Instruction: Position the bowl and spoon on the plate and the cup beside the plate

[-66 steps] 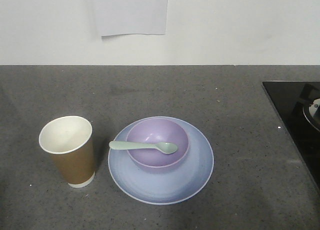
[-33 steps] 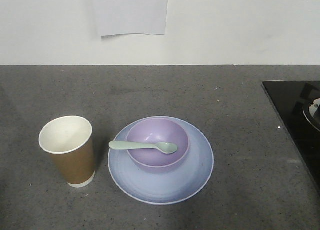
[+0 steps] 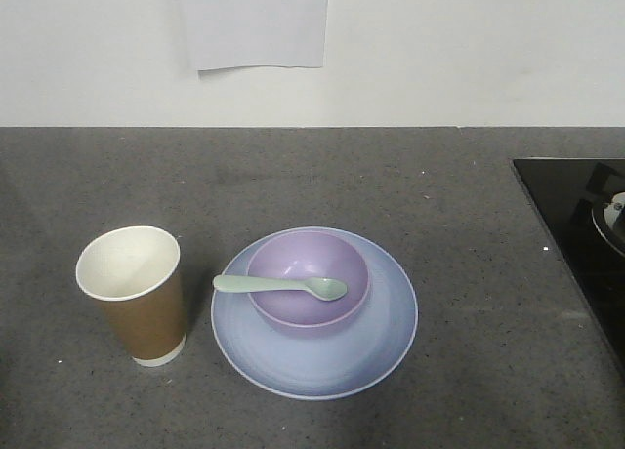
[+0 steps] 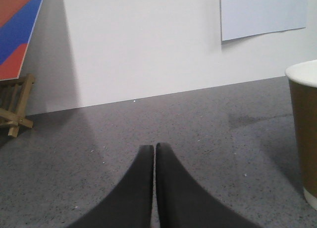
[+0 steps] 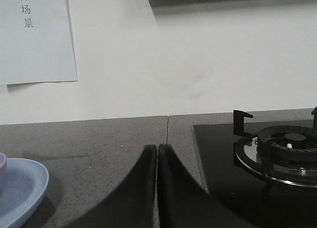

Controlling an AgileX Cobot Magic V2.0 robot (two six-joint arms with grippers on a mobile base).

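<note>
On the dark grey counter the pale blue plate (image 3: 317, 356) carries the lavender bowl (image 3: 308, 303), and the mint-green spoon (image 3: 283, 286) lies across the bowl's rim, handle pointing left. The brown paper cup (image 3: 134, 295) stands upright just left of the plate, apart from it. Neither gripper shows in the front view. My left gripper (image 4: 154, 146) is shut and empty, low over the counter, with the cup (image 4: 304, 134) to its right. My right gripper (image 5: 157, 146) is also shut and empty, with the plate's rim (image 5: 27, 188) at its left.
A black glass hob (image 3: 581, 234) with a burner grate (image 5: 280, 153) occupies the counter's right side. A white wall with a paper sheet (image 3: 256, 24) runs behind. A wooden easel with a red-and-blue board (image 4: 17, 64) stands far left.
</note>
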